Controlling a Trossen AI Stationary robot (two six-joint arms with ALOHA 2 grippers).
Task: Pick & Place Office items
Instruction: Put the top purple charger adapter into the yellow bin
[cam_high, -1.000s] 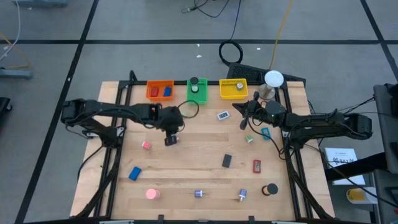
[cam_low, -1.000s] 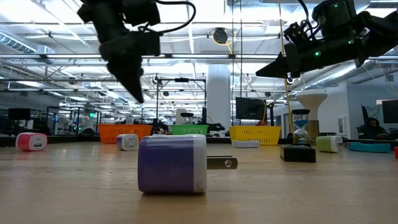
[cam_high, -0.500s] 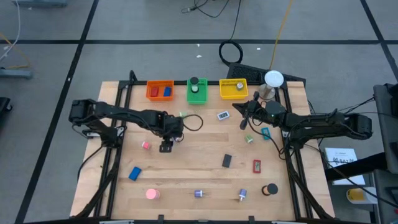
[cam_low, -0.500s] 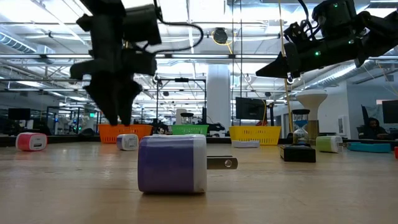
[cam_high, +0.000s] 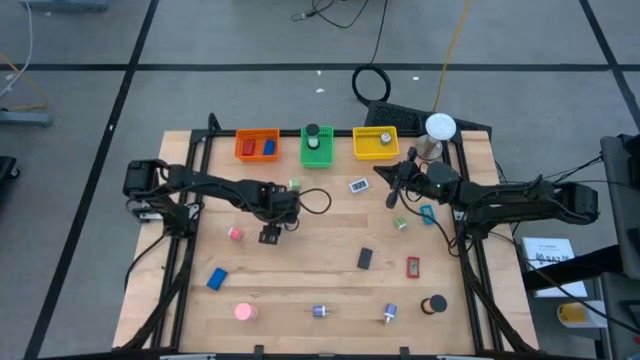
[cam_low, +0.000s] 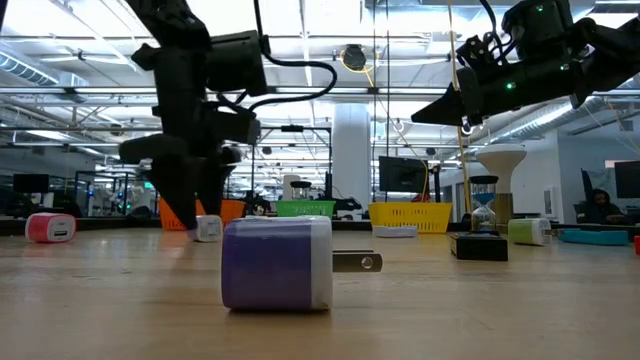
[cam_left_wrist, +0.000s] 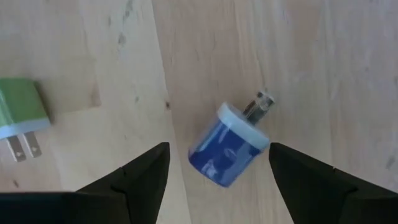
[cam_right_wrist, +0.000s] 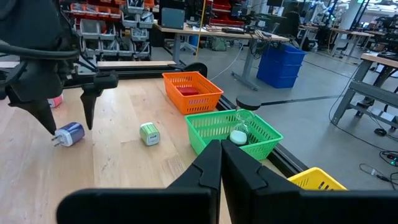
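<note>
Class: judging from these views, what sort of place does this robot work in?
Probably a robotics lab or workshop: rows of workbenches, stocked storage shelves and exposed ceiling strip lights surround the wooden table.

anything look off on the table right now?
Nothing damaged or spilled. Small chargers lie scattered on the table; the blue charger lies on its side, prongs out, framed by the open left gripper. The right gripper waits, shut.

no readable text, labels, brands or numbers on any item, bin or arm
</note>
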